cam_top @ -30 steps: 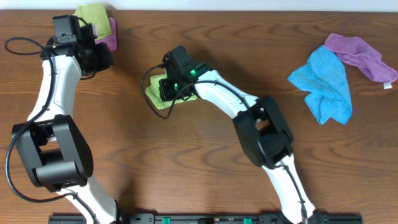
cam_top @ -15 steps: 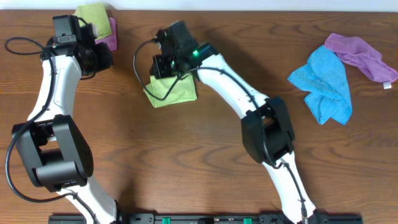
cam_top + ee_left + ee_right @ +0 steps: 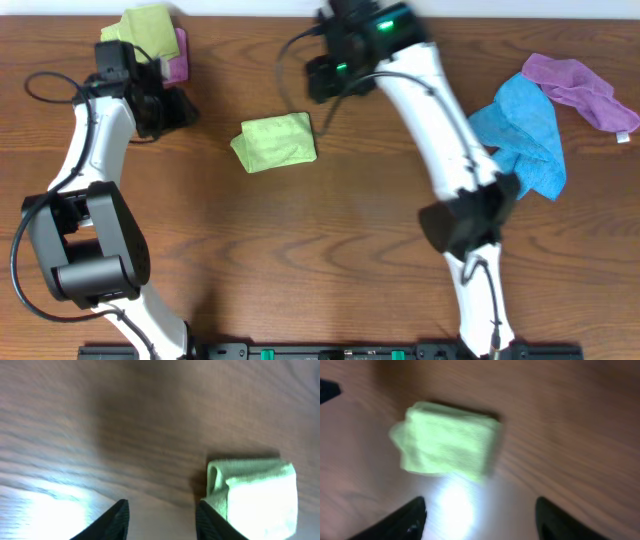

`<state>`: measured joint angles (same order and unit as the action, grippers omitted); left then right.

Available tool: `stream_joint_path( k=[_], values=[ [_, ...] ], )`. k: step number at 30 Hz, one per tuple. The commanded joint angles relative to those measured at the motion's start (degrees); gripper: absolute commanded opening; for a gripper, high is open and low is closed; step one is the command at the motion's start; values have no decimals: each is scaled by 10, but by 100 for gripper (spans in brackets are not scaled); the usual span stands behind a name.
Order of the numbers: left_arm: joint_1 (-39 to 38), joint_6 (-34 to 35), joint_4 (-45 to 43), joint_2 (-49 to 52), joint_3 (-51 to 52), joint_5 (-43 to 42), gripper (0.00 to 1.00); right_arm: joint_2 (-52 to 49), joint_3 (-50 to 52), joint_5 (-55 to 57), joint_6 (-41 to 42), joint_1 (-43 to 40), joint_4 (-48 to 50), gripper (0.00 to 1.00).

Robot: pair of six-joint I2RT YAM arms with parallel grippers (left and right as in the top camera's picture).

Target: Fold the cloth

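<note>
The cloth (image 3: 277, 142) is lime green and lies folded into a small rectangle on the wood table, left of centre. In the right wrist view the cloth (image 3: 447, 442) sits ahead of my open right gripper (image 3: 480, 522), whose fingers are wide apart with nothing between them. Overhead, the right gripper (image 3: 322, 80) hangs behind and to the right of the cloth, apart from it. My left gripper (image 3: 183, 108) is to the cloth's left. It stands open (image 3: 165, 525) and empty, with the cloth (image 3: 255, 495) just right of its right finger.
A second folded lime-green cloth (image 3: 150, 24) rests on a purple cloth (image 3: 178, 55) at the back left corner, close behind the left arm. A crumpled blue cloth (image 3: 522, 135) and another purple cloth (image 3: 580, 88) lie at the right, beside the right arm.
The right gripper let go of the cloth, opened and swung back and to the right. The cloth now lies free. The left gripper opened and shifted slightly right.
</note>
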<state>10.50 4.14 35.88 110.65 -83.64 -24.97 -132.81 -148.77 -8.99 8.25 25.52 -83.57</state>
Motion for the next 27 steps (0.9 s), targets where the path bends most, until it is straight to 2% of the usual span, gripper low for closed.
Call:
stream_joint_path(
  k=[1,2,4,6,7,12,15,19,27],
  values=[
    [4,-27,3,-13,25,-50,53,87,-30,91,-59,-21,-49,82],
    [4,-29,3,-13,34,-50,59,108,-30,108,-60,-28,-72,91],
    [4,-29,-2,-12,49,-56,63,145,-30,141,-56,-34,-100,99],
    [4,-29,-3,-13,60,-70,75,194,-30,162,-49,-38,-104,99],
    [4,-32,-3,-13,65,-78,78,222,-29,182,-49,-38,-106,99],
    [3,-40,-2,-12,77,-100,82,344,29,249,-40,-30,-118,99],
    [3,-40,-9,-13,92,-118,84,428,136,292,-23,-30,-118,99],
    [-8,-40,-26,-13,117,-139,86,565,332,322,-10,-30,-101,99],
    [-58,-34,-55,-13,122,-119,92,884,686,329,25,-64,14,99]
  ],
)
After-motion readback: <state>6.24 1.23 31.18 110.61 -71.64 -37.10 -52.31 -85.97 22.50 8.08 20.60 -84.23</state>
